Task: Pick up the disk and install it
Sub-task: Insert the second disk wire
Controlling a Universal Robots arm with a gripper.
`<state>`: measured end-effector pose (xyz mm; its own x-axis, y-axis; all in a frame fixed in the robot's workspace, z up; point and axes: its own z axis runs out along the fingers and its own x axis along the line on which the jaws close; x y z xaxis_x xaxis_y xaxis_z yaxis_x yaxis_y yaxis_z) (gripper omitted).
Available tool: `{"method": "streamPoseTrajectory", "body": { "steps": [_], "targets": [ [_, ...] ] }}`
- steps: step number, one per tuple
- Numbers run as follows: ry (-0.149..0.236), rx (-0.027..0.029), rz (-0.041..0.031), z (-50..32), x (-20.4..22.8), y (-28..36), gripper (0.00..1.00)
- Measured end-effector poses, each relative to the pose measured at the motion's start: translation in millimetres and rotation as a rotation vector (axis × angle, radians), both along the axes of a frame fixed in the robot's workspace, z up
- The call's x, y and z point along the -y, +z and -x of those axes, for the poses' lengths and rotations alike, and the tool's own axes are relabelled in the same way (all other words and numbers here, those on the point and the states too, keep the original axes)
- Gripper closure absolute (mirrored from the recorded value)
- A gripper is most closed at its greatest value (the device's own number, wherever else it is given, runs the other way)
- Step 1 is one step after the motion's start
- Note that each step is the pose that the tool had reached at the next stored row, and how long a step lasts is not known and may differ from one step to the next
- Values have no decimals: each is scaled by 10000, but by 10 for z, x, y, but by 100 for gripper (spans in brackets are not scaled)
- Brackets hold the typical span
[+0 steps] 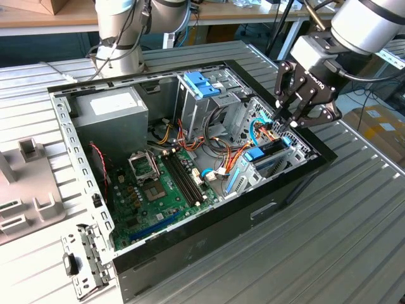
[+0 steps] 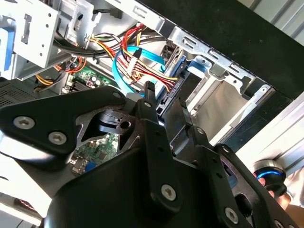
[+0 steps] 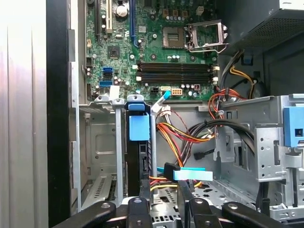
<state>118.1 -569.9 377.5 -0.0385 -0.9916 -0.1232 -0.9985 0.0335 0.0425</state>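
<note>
The disk (image 1: 273,157) stands on edge in a metal bay at the corner of the open computer case (image 1: 253,212) on the exterior view's right, with a light-blue tab on top of it. Its dark edge shows in the first wrist view (image 3: 138,164) and in the second wrist view (image 2: 167,96). My gripper (image 1: 288,121) hangs just above that bay, beside the red, yellow and blue cables. Both wrist views show a narrow gap between its black fingers (image 3: 164,211) (image 2: 164,107), with nothing clamped in it.
The green motherboard (image 1: 158,190) lies on the case floor, and the grey power-supply box (image 1: 111,114) sits at the back left. A metal drive cage with blue tabs (image 1: 202,85) stands at the back. Cable bundles (image 1: 231,155) cross beside the bay. A second arm's base (image 1: 120,44) stands behind the case.
</note>
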Motion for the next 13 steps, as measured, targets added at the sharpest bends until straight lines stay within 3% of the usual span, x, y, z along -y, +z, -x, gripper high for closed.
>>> {"method": "streamPoseTrajectory", "body": {
  "steps": [3,6,10,13],
  "targets": [
    [0,0,-55,0,-1,9,64],
    [1,-1,-195,-15,-1,28,64],
    [0,-3,-199,-42,-1,29,64],
    [0,-3,-265,-25,1,28,64]
  ]
}}
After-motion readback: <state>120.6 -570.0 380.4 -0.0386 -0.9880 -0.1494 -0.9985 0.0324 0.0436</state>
